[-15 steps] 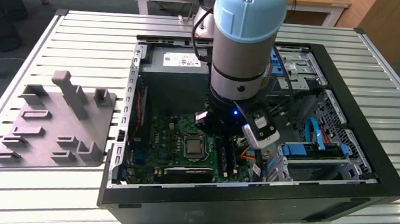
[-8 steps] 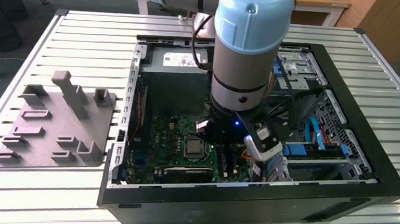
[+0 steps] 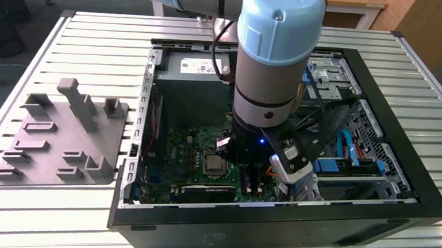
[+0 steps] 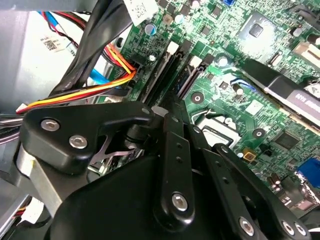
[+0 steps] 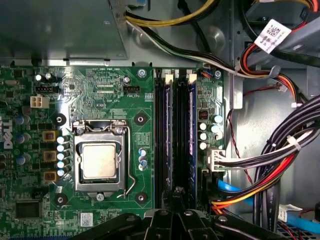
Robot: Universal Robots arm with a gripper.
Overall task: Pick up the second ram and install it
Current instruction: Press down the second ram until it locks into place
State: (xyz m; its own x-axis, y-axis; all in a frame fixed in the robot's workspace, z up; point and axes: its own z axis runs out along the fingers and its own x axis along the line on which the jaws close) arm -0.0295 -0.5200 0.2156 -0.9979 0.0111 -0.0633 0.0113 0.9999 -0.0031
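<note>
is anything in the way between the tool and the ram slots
Nothing visible does. The tool hangs right over the black memory slots, and nothing lies across them; the cable bundle runs off to one side, clear of them.

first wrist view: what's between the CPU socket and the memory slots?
Bare green board with two small capacitors between the CPU socket and the memory slots, seen in the first wrist view.

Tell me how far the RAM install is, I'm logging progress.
Done: the grey holder block stands bare of sticks. In hand: the gripper sits low over the memory slots on the motherboard. Left: I cannot tell whether the second ram is seated.
</note>
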